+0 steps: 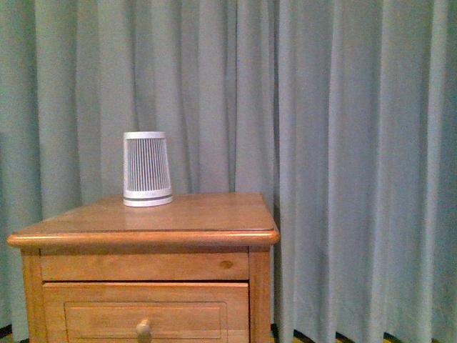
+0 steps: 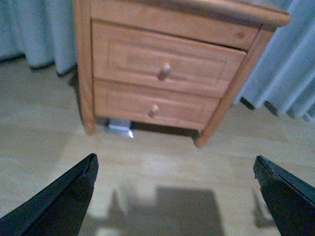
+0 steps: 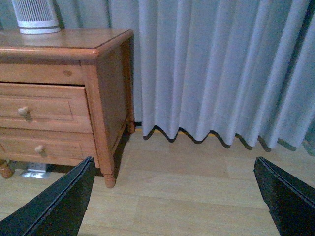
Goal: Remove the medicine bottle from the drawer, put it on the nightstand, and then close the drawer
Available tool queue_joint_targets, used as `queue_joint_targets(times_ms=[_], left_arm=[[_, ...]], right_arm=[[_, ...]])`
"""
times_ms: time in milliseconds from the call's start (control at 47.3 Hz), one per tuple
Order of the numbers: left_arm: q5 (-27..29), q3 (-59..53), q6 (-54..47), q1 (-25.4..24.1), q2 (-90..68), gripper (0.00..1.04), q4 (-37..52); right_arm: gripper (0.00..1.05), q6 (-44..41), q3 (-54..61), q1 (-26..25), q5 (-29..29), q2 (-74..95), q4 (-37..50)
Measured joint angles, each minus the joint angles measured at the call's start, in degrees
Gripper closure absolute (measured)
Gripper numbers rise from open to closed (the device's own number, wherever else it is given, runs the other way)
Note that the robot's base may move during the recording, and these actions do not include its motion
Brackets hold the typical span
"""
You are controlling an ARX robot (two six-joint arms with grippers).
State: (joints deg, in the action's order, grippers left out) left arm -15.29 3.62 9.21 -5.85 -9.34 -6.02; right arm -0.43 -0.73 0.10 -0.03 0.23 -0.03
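Front view first: I am looking straight at the small honey-brown wooden nightstand with its rounded-edge flat top, standing in front of a pale grey-green pleated curtain. A white ribbed tapered canister is standing upright on the top, toward the back left. Below the top rail I am seeing the nightstand's upper drawer with its recessed panel front and small round wooden knob. Neither arm is showing here.

Over to the left wrist view: the left gripper is hanging over the pale wood-look floor, well apart from the cabinet, its two dark fingers spread wide with nothing between them. Both drawer fronts are facing me, the lower drawer under the upper one. The upper drawer seems to be standing a touch proud of the frame on one side, though the blur is keeping me from being sure. A small silvery object is lying on the floor under the cabinet; I cannot tell what it is.

Now the right wrist view: the right gripper is also hovering over the floor, beside the cabinet's corner, fingers splayed far apart and carrying nothing. The canister is peeking in at the edge of the picture.

The drawer's inside is hidden behind its front in every view, so I am not seeing the medicine bottle.
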Motion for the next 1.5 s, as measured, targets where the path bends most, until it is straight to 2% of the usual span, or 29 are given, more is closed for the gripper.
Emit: queue_joint_targets(times_ms=[63,169,232,359,444,719,930,1205,1500], left_arm=[[-2.03,0.0,2.36,-1.62,-6.27,0.07,4.44],[-1.84,0.55,2.86,-2.05,-17.11,0.07,15.23],[0.59,2.93,2.67,-1.79,-30.75,0.07,28.37],[4.81,7.85,2.54,-0.2,-47.98,0.07,43.01],[8.87,15.15,3.1,2.49,-64.61,0.07,53.72],[14.78,29.7,4.17,9.2,-88.48,0.07,60.7],[16.39,38.32,4.24,12.59,-100.74,0.07,64.98],[14.86,44.94,5.68,16.33,-113.79,0.07,72.41],[16.0,54.21,4.79,17.2,-122.55,0.07,71.52]], right_arm=[[0.07,0.0,0.0,0.0,0.0,0.0,0.0],[0.07,0.0,0.02,0.0,0.0,0.0,0.0],[0.07,0.0,0.02,0.0,0.02,0.0,0.0],[0.07,0.0,0.02,0.0,0.02,0.0,0.0],[0.07,0.0,0.0,0.0,0.02,0.0,0.0],[0.07,0.0,0.0,0.0,0.0,0.0,0.0],[0.07,0.0,0.02,0.0,0.0,0.0,0.0],[0.07,-0.02,0.02,0.0,0.02,0.0,0.0],[0.07,0.0,0.02,0.0,0.0,0.0,0.0]])
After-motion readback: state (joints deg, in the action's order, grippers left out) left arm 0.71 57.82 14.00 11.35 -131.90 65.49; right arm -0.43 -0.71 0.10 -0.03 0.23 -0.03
